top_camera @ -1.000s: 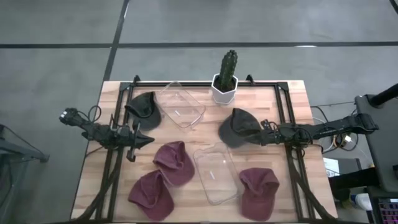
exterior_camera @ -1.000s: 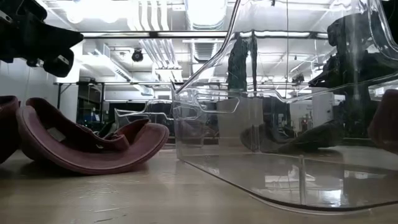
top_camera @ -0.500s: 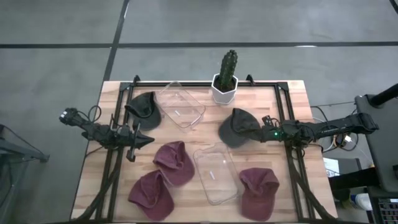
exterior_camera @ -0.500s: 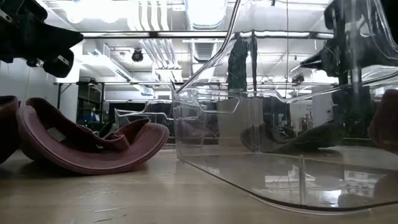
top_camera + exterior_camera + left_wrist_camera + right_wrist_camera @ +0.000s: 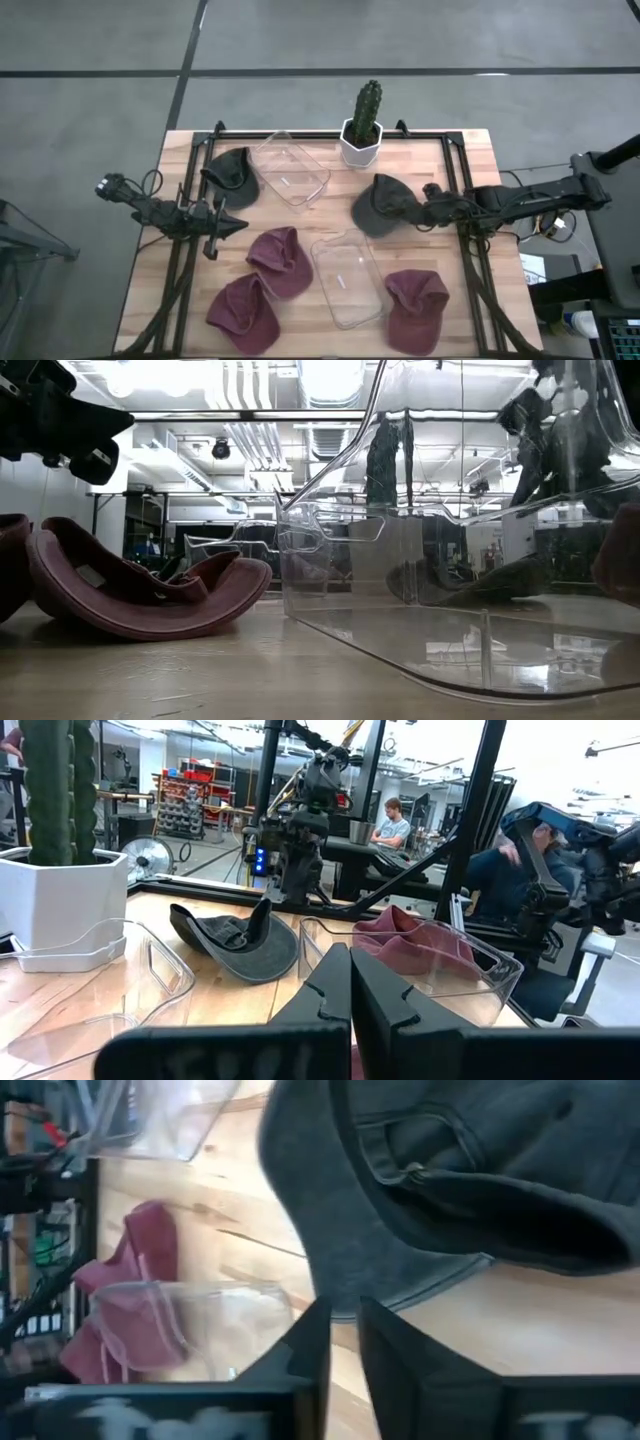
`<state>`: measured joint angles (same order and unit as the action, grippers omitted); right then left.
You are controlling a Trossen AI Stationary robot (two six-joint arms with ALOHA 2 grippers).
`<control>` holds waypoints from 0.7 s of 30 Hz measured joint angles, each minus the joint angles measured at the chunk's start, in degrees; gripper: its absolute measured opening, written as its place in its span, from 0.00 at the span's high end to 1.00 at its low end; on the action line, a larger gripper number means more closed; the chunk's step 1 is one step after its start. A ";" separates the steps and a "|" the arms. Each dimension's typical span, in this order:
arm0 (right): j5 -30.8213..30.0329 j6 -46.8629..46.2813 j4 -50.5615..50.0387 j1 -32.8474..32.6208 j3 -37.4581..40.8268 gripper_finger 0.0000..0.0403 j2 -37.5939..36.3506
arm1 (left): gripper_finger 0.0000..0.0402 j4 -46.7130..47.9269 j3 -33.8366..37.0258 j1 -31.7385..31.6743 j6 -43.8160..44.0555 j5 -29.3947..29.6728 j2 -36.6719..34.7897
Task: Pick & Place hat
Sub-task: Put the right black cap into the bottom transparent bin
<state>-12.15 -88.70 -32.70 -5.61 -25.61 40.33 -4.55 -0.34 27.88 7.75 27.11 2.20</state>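
Note:
A dark grey hat [image 5: 380,205] lies right of the table's middle, hollow side up, its strap and inside facing the right wrist view [image 5: 450,1200]. It also shows in the left wrist view [image 5: 235,935] with its brim rising to a point. My right gripper [image 5: 422,207] is at the hat's right edge, its fingers slightly open above it, with nothing between them. My left gripper [image 5: 232,226] waits shut near the table's left side [image 5: 350,990], touching nothing. A second dark hat [image 5: 232,175] rests far left. My right gripper holds nothing yet, its two fingertips just starting to open above the grey hat. It comes from the table's right side, slanting down, with the wrist rolled. The hat's crown still rests on the table.
Three maroon hats lie near the front [image 5: 280,262], [image 5: 240,312], [image 5: 417,305]. One clear bin [image 5: 347,278] sits between them, another [image 5: 290,168] stands at the far side. A potted cactus [image 5: 362,140] is at the far edge. People sit in the room beyond [image 5: 395,820].
My right arm has shifted slightly toward the table's far edge and its wrist has turned, showing as a changed dark outline in the low view. The grey hat has stayed where it was.

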 joint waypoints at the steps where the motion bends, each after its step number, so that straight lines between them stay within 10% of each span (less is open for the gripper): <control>1: 0.41 -1.77 0.02 0.00 0.35 0.79 0.43 | 1.00 -0.08 0.00 0.00 0.00 0.02 0.00; 10: 7.11 -10.53 6.01 -2.10 2.14 0.43 5.39 | 1.00 -0.88 0.00 0.00 0.00 0.01 0.00; 21: 2.97 -13.32 16.48 -1.38 9.37 0.43 13.56 | 1.00 -0.93 0.00 0.02 -0.17 0.00 0.00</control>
<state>-9.18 -102.02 -16.22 -6.99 -16.24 53.88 -5.48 -0.34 27.90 7.57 27.11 2.20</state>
